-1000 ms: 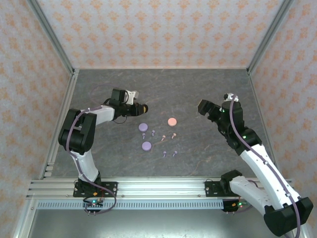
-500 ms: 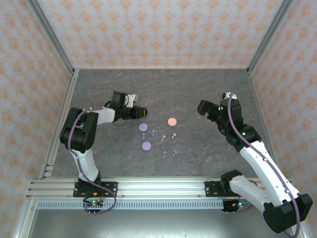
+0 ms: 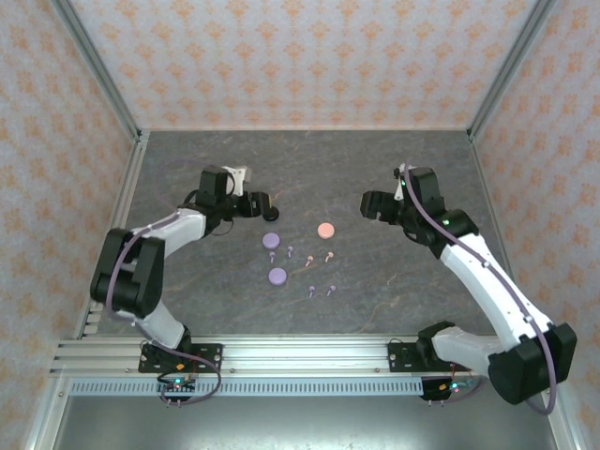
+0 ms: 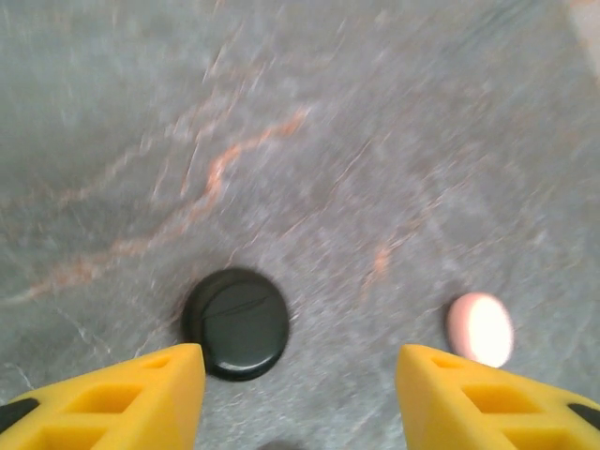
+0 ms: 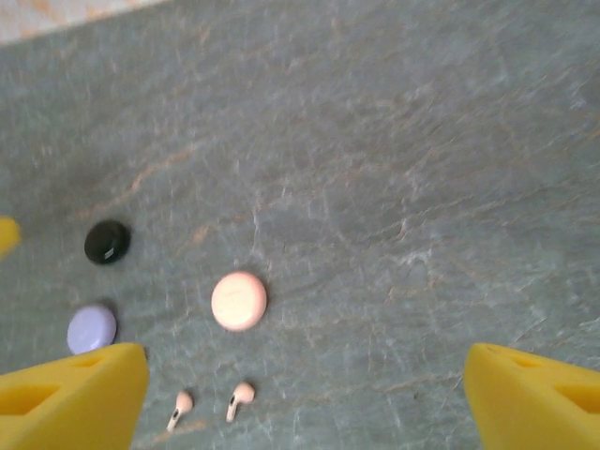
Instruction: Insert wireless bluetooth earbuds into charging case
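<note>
At lower left, the black case [image 4: 234, 322] sits off-centre within the spread, empty left gripper [image 4: 298, 375] and should be centred before closing; the right gripper [image 5: 305, 384] is spread too.

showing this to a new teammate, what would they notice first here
Four round discs sit at centre: a black disc just ahead of the open left tool, a pink disc and two lilac discs. Tiny stemmed earbuds lie loose among them. The open right tool hangs to their right, holding nothing.
</note>
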You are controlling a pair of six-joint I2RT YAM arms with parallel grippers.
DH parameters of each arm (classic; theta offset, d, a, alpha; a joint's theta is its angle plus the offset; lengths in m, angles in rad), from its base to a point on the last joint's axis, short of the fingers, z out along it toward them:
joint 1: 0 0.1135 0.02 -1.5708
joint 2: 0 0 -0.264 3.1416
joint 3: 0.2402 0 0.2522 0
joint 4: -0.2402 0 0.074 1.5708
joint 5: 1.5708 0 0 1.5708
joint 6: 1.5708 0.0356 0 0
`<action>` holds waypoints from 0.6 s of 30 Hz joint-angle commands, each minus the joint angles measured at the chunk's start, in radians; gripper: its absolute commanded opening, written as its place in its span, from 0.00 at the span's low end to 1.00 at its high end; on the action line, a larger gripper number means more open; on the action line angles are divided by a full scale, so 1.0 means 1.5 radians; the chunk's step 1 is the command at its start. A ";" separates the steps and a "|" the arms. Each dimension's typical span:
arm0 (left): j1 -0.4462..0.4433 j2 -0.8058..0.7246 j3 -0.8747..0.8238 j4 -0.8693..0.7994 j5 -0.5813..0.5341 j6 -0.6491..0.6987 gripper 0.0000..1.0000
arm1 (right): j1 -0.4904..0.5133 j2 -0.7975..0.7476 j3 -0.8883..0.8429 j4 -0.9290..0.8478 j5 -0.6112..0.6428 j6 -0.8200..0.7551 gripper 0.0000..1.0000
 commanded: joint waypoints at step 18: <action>0.005 -0.441 -0.144 -0.073 -0.167 0.033 0.73 | 0.187 0.536 0.357 -0.186 -0.007 -0.398 0.83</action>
